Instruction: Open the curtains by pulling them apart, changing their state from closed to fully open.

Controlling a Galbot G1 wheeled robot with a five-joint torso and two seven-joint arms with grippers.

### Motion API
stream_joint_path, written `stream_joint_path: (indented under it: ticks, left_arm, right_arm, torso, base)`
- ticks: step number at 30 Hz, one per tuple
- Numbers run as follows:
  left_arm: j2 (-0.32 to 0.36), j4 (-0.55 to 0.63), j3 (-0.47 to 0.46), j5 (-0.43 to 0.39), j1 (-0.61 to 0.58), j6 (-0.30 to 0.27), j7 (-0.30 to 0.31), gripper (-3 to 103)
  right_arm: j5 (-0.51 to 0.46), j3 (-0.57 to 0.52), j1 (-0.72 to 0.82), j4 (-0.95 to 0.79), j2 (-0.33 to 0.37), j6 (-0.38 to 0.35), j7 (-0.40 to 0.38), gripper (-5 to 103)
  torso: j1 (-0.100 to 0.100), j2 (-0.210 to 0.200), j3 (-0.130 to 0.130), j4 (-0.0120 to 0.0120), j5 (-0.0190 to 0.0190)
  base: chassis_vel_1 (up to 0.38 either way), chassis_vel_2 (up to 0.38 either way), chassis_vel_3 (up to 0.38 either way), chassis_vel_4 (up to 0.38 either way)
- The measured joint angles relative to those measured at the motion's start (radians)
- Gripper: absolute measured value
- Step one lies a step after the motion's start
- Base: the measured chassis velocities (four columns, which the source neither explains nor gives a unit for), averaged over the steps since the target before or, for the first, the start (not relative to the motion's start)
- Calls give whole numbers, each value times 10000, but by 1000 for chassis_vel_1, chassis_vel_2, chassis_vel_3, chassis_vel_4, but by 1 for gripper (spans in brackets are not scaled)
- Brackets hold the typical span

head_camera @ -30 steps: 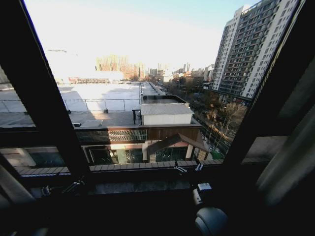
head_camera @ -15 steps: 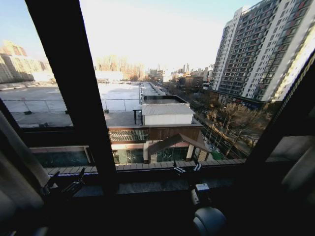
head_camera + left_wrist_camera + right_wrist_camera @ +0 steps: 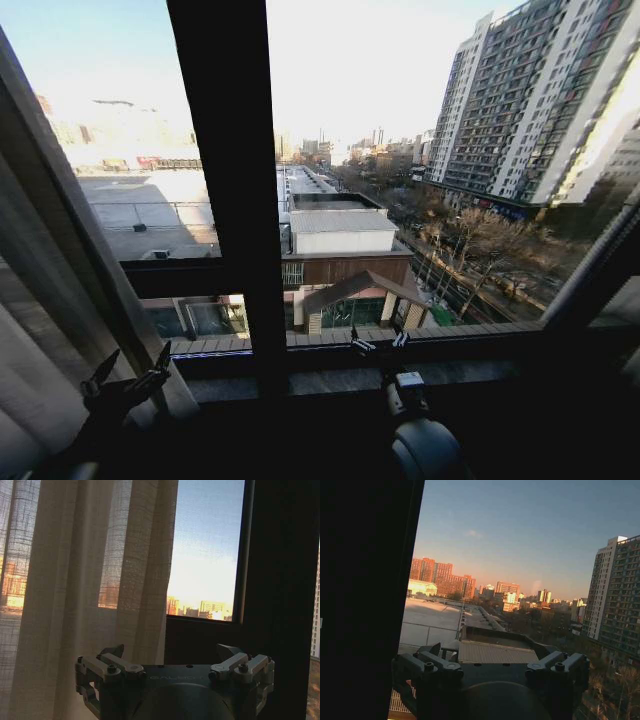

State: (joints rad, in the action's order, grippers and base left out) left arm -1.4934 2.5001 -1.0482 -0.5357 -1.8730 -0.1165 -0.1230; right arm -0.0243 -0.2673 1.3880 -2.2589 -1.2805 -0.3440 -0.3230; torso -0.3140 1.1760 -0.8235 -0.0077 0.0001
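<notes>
One sheer white curtain (image 3: 45, 300) hangs in long pleats at the left edge of the head view, drawn aside from the glass. My left gripper (image 3: 140, 353) is low beside the curtain's inner edge, open, with nothing between its fingers. In the left wrist view the same curtain (image 3: 65, 580) hangs just beyond my open left gripper (image 3: 171, 649), apart from it. My right gripper (image 3: 380, 338) is held low before the window sill, right of the centre post. It is open and holds nothing, and in the right wrist view the right gripper (image 3: 497, 651) faces bare glass.
A wide dark window post (image 3: 230, 200) stands upright left of centre, with a dark sill (image 3: 330, 380) running along the bottom. Another dark post (image 3: 590, 280) slants at the right. Rooftops and tower blocks lie outside the glass.
The near window post and curtain have shifted right in the head picture, so the camera has moved left. The left curtain now takes up the left edge, and the left gripper shows more fully beside it.
</notes>
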Motion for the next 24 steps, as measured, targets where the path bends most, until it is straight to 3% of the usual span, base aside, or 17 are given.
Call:
stream_joint_path:
  ticks: [11, 24]
  left_arm:
    - [271, 0, -11, 17, 94, -103, 25, 100]
    - [902, -485, 647, 440, 1550, -1563, -542, 100]
  right_arm:
    - [-15, 22, -88, 140, -104, 294, -30, 100]
    - [52, 167, -108, 136, -130, 357, -22, 100]
  torso:
    - [-2, 0, 0, 1, -1]
    - [1, -1, -2, 2, 7]
  base:
    - [317, 321, -314, -327]
    - [9, 9, -6, -19]
